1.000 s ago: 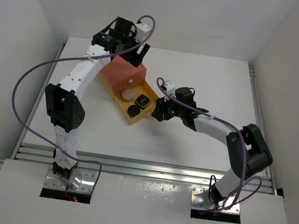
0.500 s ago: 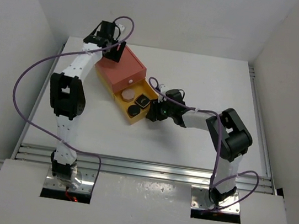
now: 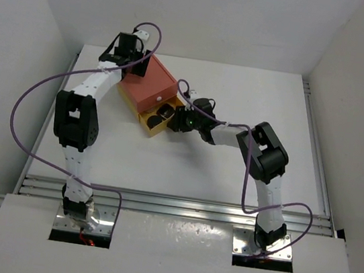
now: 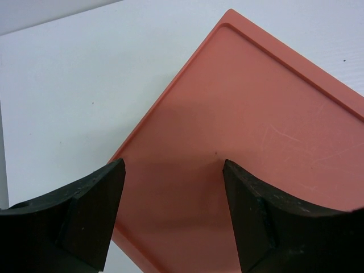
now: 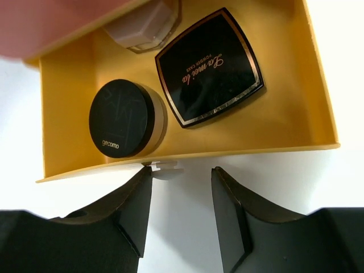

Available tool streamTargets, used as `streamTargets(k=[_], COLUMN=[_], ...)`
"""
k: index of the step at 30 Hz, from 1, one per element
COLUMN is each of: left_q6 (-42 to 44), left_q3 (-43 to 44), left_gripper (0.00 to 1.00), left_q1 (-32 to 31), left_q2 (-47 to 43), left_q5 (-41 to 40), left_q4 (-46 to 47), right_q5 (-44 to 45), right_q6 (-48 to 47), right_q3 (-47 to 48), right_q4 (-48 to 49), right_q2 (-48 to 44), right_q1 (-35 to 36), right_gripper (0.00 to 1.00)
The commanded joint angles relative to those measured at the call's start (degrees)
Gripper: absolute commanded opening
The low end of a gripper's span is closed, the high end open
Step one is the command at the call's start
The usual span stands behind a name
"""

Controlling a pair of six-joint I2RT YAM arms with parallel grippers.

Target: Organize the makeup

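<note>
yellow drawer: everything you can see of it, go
The yellow drawer is a plastic-looking open tray, partly slid out of the coral-red box. It holds a round black compact, a gold-edged black square case and a pale faceted item half under the box. A small white knob on its front wall sits between the open fingers of the right gripper.

Your white table [image 3: 244, 179] carries a coral-red drawer box [image 3: 150, 84] resting directly on it in the far-left part. The box is turned diagonally to the table's edges, and its yellow drawer [image 3: 151, 127] stands partly out toward the table's middle.
</note>
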Motion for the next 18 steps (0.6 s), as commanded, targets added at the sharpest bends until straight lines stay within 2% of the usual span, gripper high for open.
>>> streamTargets(k=[1,8,18], left_q6=[0.71,1.24,1.77], left_q3=[-4.01,-4.54,-4.54], left_gripper=[0.76,0.74,0.74], left_q1=[-0.29,-0.29,-0.29], left_q2=[3.32,3.84,3.84], left_q5=[3.52,4.94,4.94], left_q4=[-9.79,-9.79,-9.79], right_q5=[2.68,4.79,11.38], right_q6=[3.54,7.5,5.57], right_q3=[5.27,16.24,19.86], right_q4=[5.97,5.98,4.92], right_q2=[3.05,12.8,15.53], right_q1=[0.27,0.62,2.21], right_gripper=[0.46,0.46,0.47])
